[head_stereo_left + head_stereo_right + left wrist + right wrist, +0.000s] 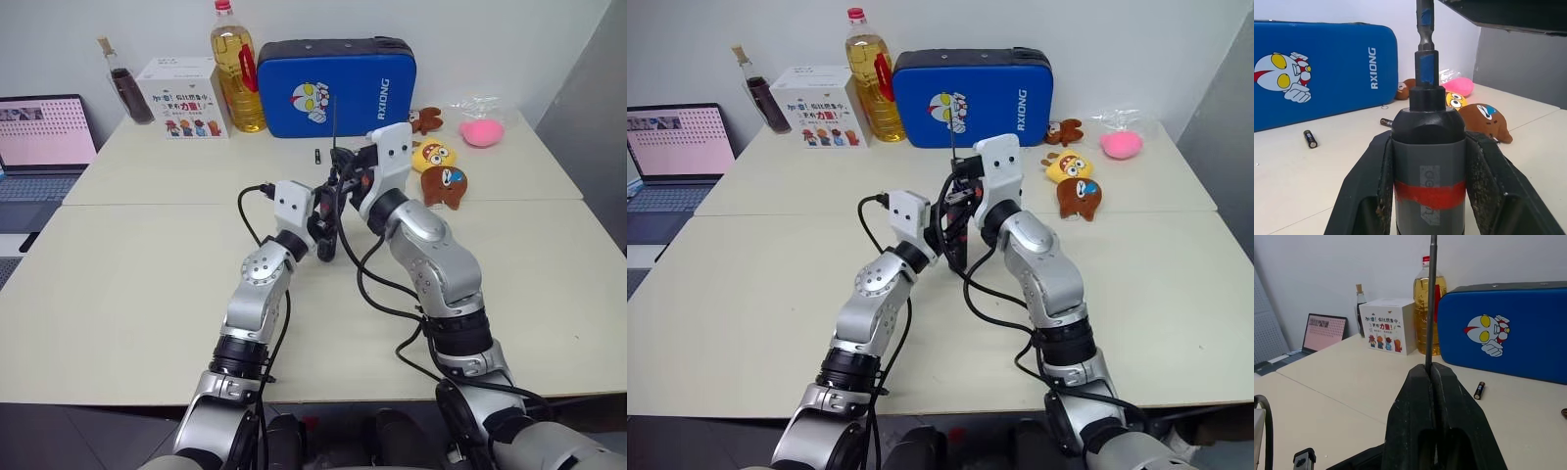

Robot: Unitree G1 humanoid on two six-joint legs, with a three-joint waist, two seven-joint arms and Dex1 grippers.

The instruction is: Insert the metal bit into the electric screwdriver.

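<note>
My left gripper [1427, 142] is shut on the electric screwdriver [1427, 171], a black barrel with a red band, held upright over the middle of the table [147, 284]. The metal bit [1424, 29] stands straight up with its lower end in the screwdriver's collar. Just above, my right gripper [1431, 369] is shut on the metal bit [1431, 298], whose thin grey shaft rises past the fingertips. In the left eye view the bit [335, 122] shows as a thin vertical line above both grippers, which meet close together.
A blue case [338, 86] stands at the back, with an oil bottle [236, 69], a white box [182, 98] and a dark bottle [125, 86] beside it. A laptop [39, 147] sits far left. Plush toys [441, 171] and a pink object [482, 130] lie right. A small battery [317, 157] lies near the case.
</note>
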